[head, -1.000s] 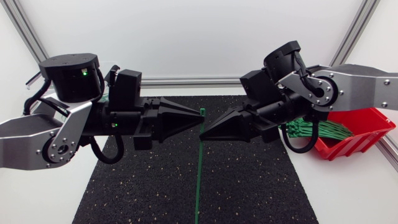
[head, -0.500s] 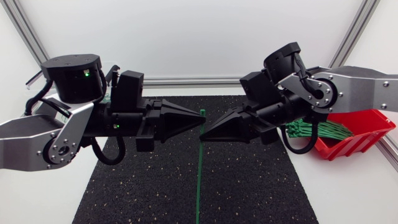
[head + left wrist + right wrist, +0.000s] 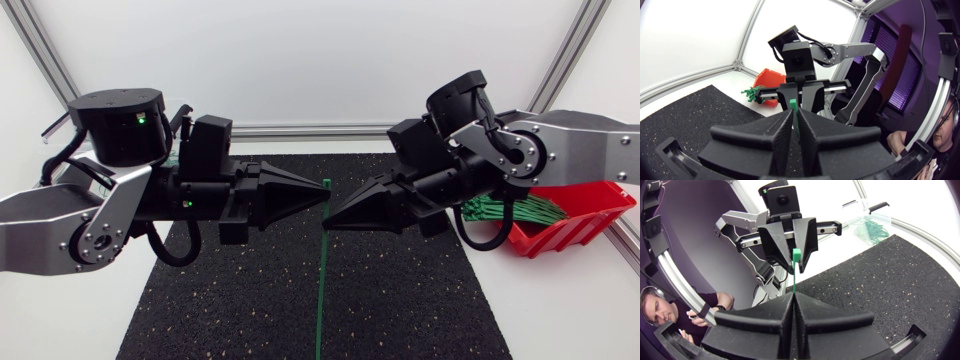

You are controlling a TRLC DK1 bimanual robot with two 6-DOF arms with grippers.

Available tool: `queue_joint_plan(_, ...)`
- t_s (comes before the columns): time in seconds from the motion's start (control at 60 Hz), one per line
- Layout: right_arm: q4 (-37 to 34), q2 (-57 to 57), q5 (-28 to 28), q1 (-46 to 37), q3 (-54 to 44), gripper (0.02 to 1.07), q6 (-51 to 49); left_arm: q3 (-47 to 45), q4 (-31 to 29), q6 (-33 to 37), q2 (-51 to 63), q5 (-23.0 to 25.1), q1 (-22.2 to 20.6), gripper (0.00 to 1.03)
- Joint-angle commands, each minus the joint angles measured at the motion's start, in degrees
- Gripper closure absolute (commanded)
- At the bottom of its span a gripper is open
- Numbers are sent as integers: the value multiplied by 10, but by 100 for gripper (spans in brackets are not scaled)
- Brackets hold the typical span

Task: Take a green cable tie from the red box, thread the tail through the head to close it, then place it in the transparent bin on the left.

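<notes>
Right gripper [image 3: 326, 227] shifted slightly lower along the green cable tie [image 3: 320, 290], clamped shut on its strap, left gripper [image 3: 327, 191] clamped on it just under its head.

Cannot follow the green cable tie [image 3: 320, 290] to its tail: cut off at the head view's lower edge. From the left wrist, can see only its head above the left gripper [image 3: 795, 120], the rest buried between the fingers. From the right wrist, vanishes into the right gripper's [image 3: 794, 300] seam. Can tell from overhead where each pair of fingertips meets it. Can see only part of the red box [image 3: 590, 215] (half covered by the right arm), and cannot count the spare ties [image 3: 520, 207] in it. Can barely make out the transparent bin's [image 3: 861, 216] walls from the right wrist.
</notes>
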Motion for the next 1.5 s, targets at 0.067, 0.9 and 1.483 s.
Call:
queue_joint_plan(0.067, 9, -11, 0, 0, -12, 101, 15, -6, 1, -14, -1, -3, -8, 92)
queue_joint_plan(0.9, 14, -20, 10, -5, -20, 101, 15, -12, -5, -10, -15, -3, 2, 96)
queue_joint_plan(1.483, 22, -26, 10, -6, -20, 101, 23, -15, -16, -8, -16, 0, -13, 96)
